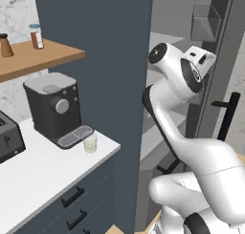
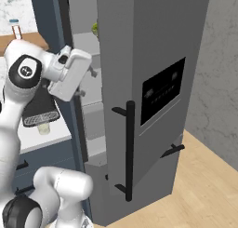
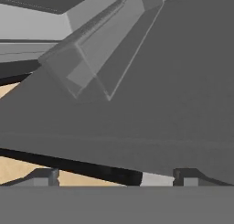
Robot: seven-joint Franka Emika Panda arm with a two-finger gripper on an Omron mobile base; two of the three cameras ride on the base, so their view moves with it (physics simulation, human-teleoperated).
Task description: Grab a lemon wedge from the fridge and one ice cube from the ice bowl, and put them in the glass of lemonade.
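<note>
fridge top cut off, toaster cropped at left edge

One fridge, one coffee machine, one glass of lemonade, two jars

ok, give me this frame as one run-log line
phase: pushing fridge door further open | gripper: open, empty | fridge door: open | glass of lemonade: on counter by coffee machine | lemon wedge: not seen
</note>
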